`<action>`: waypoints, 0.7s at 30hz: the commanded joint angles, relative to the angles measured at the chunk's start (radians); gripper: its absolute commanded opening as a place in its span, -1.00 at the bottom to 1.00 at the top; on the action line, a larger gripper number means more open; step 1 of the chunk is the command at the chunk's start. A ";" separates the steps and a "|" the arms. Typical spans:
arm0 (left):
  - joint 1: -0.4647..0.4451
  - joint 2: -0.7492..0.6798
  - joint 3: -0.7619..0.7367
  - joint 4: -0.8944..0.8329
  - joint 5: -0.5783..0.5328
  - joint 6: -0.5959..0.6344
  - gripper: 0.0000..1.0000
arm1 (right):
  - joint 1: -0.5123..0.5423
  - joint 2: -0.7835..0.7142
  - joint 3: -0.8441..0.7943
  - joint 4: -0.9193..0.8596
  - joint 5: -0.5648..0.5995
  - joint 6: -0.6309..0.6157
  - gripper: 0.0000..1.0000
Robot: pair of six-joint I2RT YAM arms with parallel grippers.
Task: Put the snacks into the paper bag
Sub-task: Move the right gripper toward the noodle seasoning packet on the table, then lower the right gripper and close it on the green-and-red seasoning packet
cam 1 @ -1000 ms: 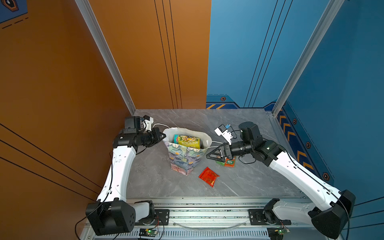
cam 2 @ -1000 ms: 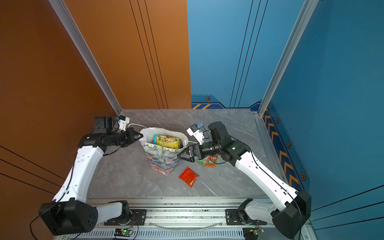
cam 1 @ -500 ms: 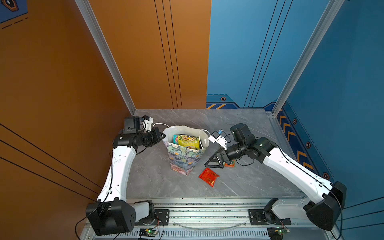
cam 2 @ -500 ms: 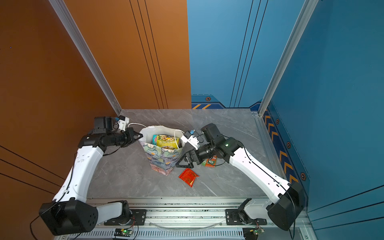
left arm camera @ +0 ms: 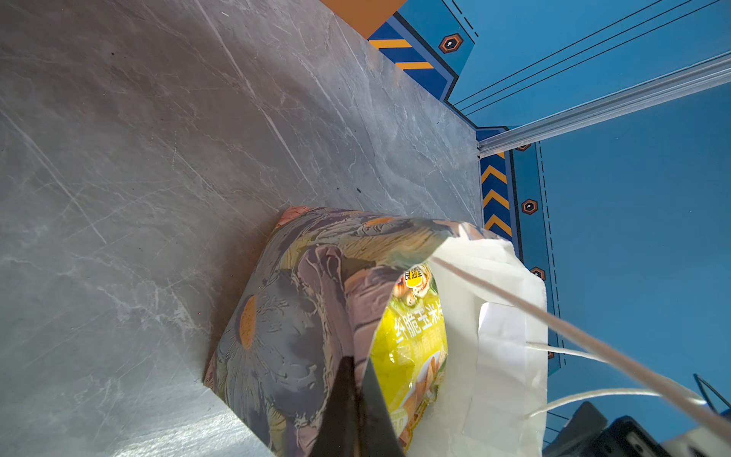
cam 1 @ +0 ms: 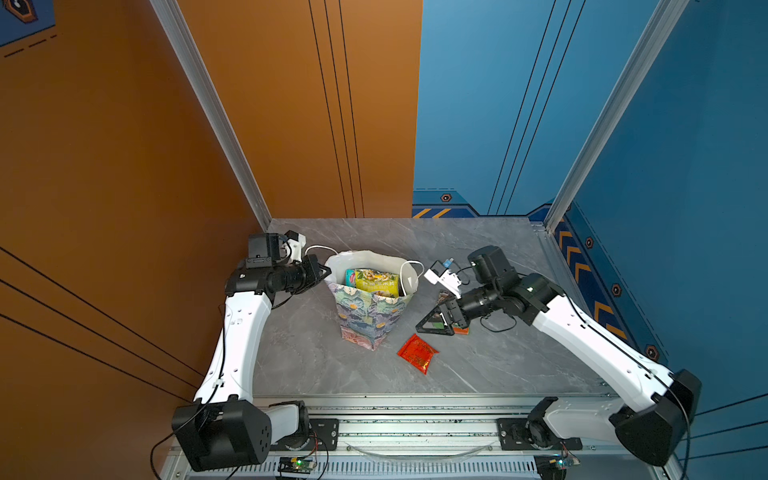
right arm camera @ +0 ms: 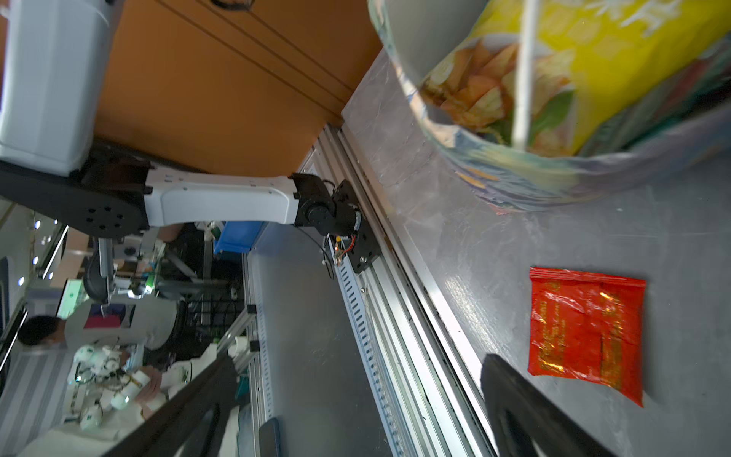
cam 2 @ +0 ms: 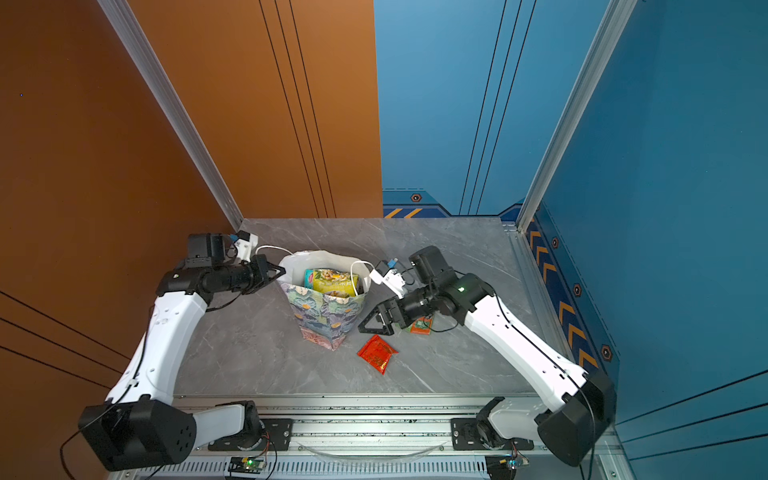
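Right wrist view shows the right gripper (right arm camera: 356, 358) low over the table (cam 1: 498, 365), jaws spread wide and empty, with the red packet (right arm camera: 585, 328) lying flat just beside one finger. That packet looks light, thin, crinkly and slick, so a pinch across a sealed edge seems surer than pressing on its flat face. A green-orange packet (cam 2: 420, 325) lies partly under the wrist, right of the paper bag (cam 1: 365, 320), which stands mid-table holding a yellow chip bag (cam 1: 376, 283). The right arm reaches in from the near right, forearm sloping down. The left gripper (left arm camera: 354, 368) is clamped on the bag's left rim, its arm arching in from the near left.
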State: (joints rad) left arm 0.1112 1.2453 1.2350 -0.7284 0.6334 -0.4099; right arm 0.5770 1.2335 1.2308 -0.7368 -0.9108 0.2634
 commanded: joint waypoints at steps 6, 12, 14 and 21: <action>0.022 -0.003 0.001 0.060 0.008 -0.003 -1.00 | -0.249 -0.120 -0.206 0.033 0.244 0.225 0.24; 0.023 -0.001 0.001 0.067 0.007 -0.008 -1.00 | -0.283 -0.091 -0.340 0.121 0.535 0.348 0.03; 0.023 0.002 0.001 0.071 0.011 -0.010 -1.00 | -0.287 -0.084 -0.382 0.172 0.610 0.381 -0.05; 0.022 0.004 0.000 0.070 0.015 -0.009 -1.00 | -0.331 -0.041 -0.481 0.325 0.685 0.443 -0.09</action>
State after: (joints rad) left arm 0.1196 1.2457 1.2324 -0.7250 0.6334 -0.4129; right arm 0.2573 1.1709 0.7704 -0.5159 -0.3126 0.6559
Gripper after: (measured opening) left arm 0.048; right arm 0.458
